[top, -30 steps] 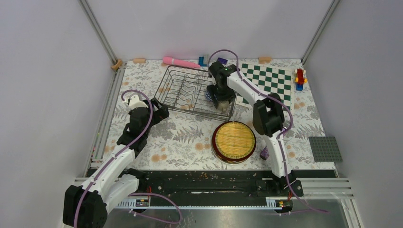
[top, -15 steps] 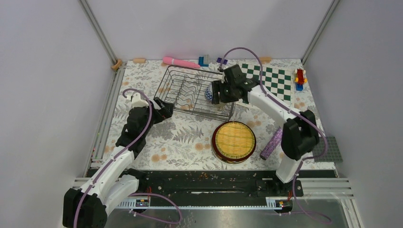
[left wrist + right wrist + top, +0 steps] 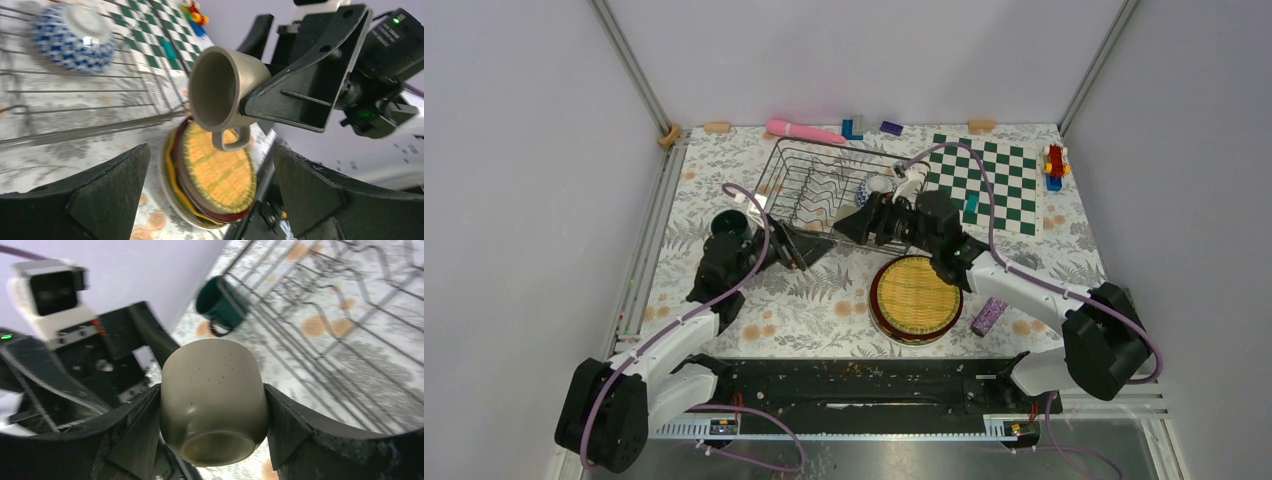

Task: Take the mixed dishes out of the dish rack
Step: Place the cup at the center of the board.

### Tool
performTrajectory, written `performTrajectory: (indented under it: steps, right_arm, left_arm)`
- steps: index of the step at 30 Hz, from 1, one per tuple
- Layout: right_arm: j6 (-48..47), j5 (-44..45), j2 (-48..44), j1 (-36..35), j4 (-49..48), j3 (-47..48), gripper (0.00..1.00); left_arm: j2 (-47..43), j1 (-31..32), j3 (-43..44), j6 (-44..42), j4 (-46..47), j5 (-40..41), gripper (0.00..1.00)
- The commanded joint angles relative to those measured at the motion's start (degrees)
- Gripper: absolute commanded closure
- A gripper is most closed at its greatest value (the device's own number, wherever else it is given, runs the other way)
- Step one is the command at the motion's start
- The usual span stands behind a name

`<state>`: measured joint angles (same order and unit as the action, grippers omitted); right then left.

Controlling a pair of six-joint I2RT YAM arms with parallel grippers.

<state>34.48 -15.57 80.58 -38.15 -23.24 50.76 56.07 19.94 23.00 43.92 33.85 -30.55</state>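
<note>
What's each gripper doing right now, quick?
Left gripper: open, holding nothing.
Right gripper: closed on the small olive cup.

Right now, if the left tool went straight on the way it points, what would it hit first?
The olive cup held in the right tool, mouth toward the left tool; the gap is hard to judge.
</note>
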Motion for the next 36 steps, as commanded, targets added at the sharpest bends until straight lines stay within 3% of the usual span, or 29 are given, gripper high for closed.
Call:
performTrajectory:
  steps: [1,9,17,24,28,29,32,35,36]
  right_arm:
    - [6.97,0.98,-4.56,-3.52,-22.11,-3.31,0.67]
    - [11.75,1.99,-5.46,-6.04,-33.56,-8.27,0.68]
    - [11.42,2.56,-4.98,-8.4,-37.54,-9.85,0.68]
    - [9.63,2.07,-5.96,-9.23,-36.03,-10.69,0.68]
    - [8.81,1.25,-6.37,-9.69,-34.37,-11.39,0.68]
    - [8.65,0.95,-6.48,-9.82,-34.21,-11.59,0.67]
    - [8.26,0.48,-7.55,-9.84,-31.97,-11.71,0.54]
    - [8.01,1.08,-9.27,-9.84,-29.72,-12.03,0.26]
    - [7.71,1.4,-10.12,-9.82,-29.2,-12.15,0.07]
  left_arm:
    - [2.3,3.36,1.71,2.3,11.74,-8.33,0.07]
    - [4.1,4.68,1.19,6.7,18.21,-9.62,0.2]
    - [9.38,4.84,1.15,13.85,29.08,-13.91,0.42]
    - [11.25,4.84,1.38,15.67,32.41,-15.08,0.72]
    - [11.21,4.84,2.31,13.84,28.97,-14.8,1.0]
    - [11.12,4.84,2.46,12.91,27.81,-14.48,1.0]
    - [10.1,4.84,2.06,10.58,25.98,-13.13,1.0]
    - [7.71,4.88,1.96,5.85,21.17,-11.43,1.0]
    - [6.7,4.99,2.02,3.86,18.58,-10.48,1.0]
